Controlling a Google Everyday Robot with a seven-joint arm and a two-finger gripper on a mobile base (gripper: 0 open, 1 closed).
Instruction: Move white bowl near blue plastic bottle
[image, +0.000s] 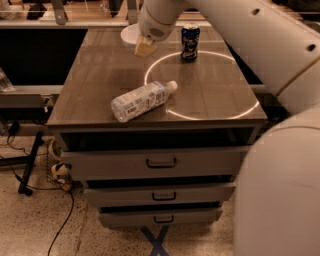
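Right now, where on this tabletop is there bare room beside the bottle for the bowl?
Bare: the tabletop left of and behind the blue plastic bottle, up to the white bowl; also its right half, between bottle and can. Crowded: the back edge, where the gripper is at the bowl.

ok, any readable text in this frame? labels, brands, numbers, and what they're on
Nothing can be quoted.
Label on the blue plastic bottle: print, too blurred to read.
Side of the dark blue can: pale markings, too blurred to read.
The white bowl and the gripper by it, at the far edge of the table: no text visible.
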